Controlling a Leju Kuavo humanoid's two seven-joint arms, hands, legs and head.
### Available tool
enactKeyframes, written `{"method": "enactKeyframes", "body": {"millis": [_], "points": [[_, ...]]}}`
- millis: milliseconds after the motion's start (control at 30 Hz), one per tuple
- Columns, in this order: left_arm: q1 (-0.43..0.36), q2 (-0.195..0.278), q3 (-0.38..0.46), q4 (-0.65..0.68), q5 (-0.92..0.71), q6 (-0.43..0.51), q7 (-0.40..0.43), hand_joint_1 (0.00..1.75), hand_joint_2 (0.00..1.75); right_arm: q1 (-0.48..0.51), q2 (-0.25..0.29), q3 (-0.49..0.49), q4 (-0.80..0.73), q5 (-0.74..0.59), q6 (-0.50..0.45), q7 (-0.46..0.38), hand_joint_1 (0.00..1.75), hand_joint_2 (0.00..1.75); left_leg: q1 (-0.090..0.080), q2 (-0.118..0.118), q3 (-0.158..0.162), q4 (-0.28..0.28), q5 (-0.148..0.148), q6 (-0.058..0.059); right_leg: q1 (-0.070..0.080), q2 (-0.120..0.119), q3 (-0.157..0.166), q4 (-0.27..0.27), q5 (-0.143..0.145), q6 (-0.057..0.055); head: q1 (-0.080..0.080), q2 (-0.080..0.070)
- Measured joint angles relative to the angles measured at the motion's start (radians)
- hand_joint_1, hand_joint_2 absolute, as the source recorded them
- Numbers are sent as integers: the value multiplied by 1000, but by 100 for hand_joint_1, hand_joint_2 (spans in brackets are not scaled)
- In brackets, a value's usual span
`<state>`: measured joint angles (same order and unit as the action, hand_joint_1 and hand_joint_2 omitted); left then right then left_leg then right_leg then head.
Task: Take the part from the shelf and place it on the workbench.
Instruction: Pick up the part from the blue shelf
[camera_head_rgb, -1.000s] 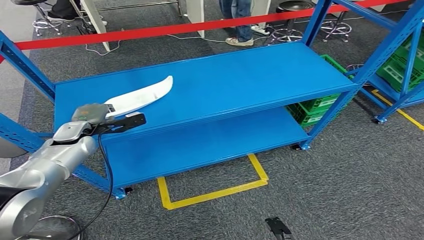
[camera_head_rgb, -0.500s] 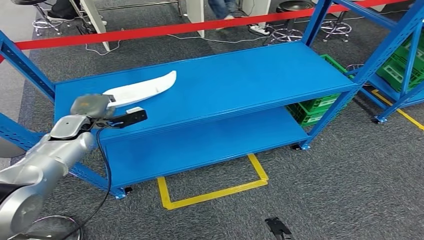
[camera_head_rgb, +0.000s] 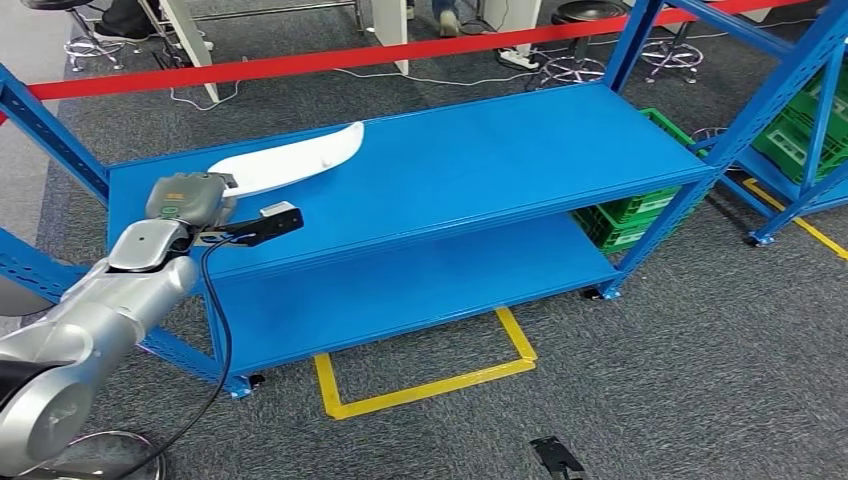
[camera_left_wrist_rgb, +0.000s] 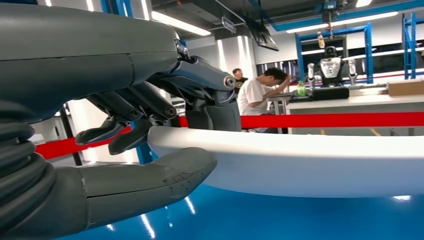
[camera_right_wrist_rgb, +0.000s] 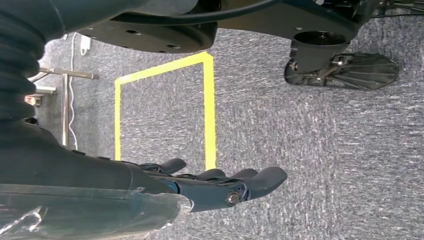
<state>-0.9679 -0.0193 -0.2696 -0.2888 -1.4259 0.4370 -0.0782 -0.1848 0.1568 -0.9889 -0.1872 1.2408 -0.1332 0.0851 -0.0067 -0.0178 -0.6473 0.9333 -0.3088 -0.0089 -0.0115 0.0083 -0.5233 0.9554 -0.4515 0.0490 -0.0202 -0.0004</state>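
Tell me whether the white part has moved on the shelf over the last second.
Yes. The white part, held by the left hand, has moved up and toward the back edge of the blue shelf.

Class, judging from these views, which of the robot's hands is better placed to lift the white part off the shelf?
Left. The left hand already grips the white part; the right hand hangs over carpet.
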Motion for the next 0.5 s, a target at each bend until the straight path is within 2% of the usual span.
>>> {"method": "enactKeyframes", "body": {"millis": [233, 500], "points": [[0, -3, 0, 0, 0, 16, 0, 175, 175, 1, 0, -7, 0, 1, -1, 0, 0, 175, 0, 0, 0, 0, 0, 0, 0, 0, 0, 0, 0, 0, 0, 0], [-13, -31, -3, -51, 4, 129, -46, 175, 175, 8, -1, -19, 0, 1, -3, -2, 0, 175, 0, 0, 0, 0, 0, 0, 0, 0, 0, 0, 0, 0, 0, 0]]}}
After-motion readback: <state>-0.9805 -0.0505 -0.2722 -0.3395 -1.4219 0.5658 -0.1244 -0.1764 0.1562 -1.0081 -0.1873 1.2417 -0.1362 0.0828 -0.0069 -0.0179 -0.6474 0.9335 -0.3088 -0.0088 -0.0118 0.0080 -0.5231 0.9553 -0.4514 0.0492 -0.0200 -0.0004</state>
